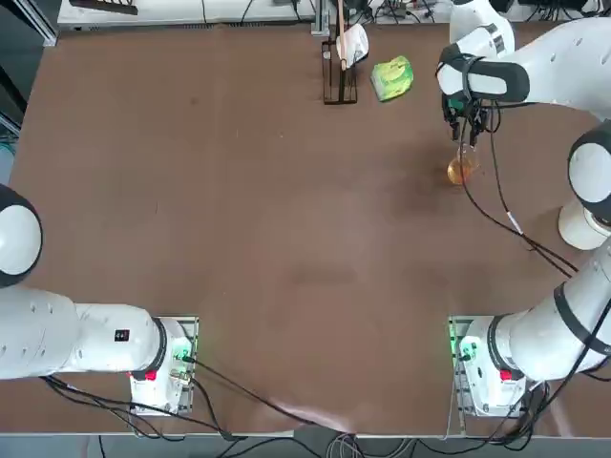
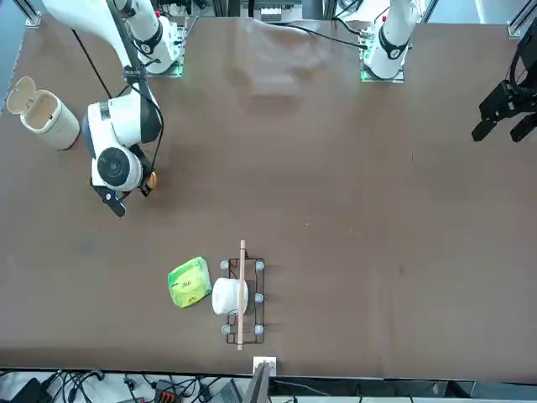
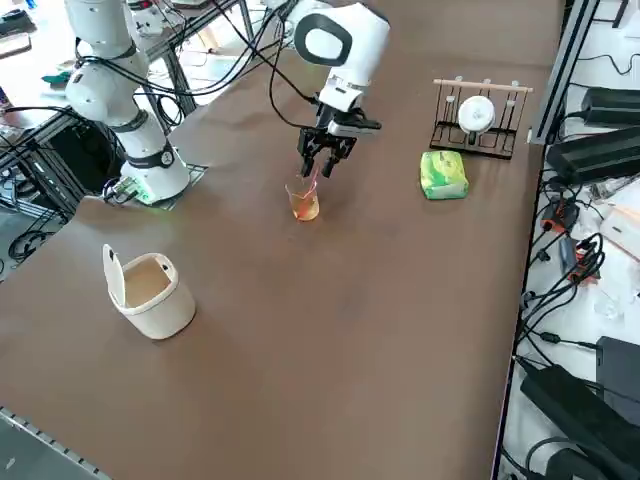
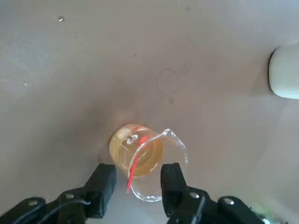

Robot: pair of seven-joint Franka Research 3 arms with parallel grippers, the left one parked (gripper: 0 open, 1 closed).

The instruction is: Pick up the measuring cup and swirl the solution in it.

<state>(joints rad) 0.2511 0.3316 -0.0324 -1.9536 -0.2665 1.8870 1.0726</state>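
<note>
I have the right claw (image 4: 138,186) down over the cup (image 4: 142,161), its fingers (image 4: 105,184) on either side of the rim, one outside and one apparently at the lip. The wrist view leaves it unclear whether they are pressing the glass yet, so I cannot tell if it is gripped. The cup (image 3: 304,200) stands on the worktop (image 3: 400,330) below the claw, near the green lump (image 3: 443,174) and well apart from the white bin (image 3: 150,290), with the solution (image 4: 135,151) low in its body. I judge this the grasp step. Next comes a firm squeeze, a straight lift, then gentle circles so nothing spills.
</note>
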